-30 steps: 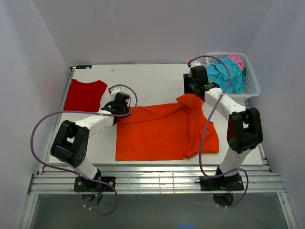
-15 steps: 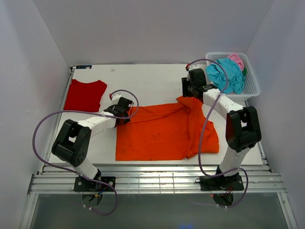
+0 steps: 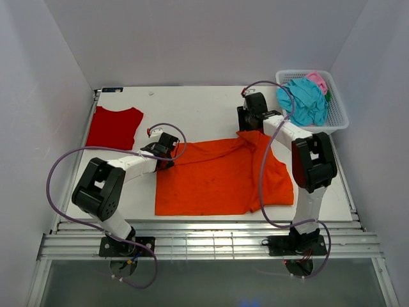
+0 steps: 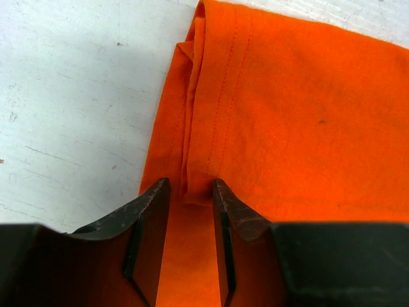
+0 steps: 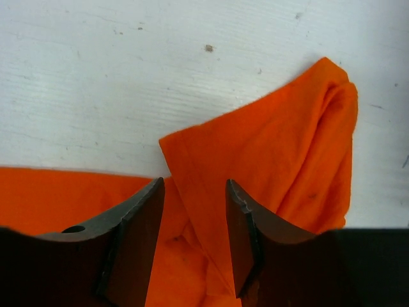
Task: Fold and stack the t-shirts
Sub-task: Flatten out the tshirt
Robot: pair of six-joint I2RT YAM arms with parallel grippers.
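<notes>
Top view overlooks the whole table (image 3: 204,109); both wrist views sit close above the orange t-shirt (image 3: 214,179).

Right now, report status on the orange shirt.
Left gripper open, astride left edge of orange t-shirt. Right gripper open over its far-right corner. Red t-shirt lies apart, nothing blocking.

Matt cloth t-shirt (image 4: 294,115) (stitched hem), scuffed white table (image 4: 77,96).

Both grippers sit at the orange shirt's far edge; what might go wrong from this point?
The left gripper straddles only a thin bunched edge of the orange shirt, so it may pinch one layer or slip off. The right gripper stands open over the doubled-over sleeve, possibly locking that crease in. The purple cable crossing the cloth might drag it.
</notes>
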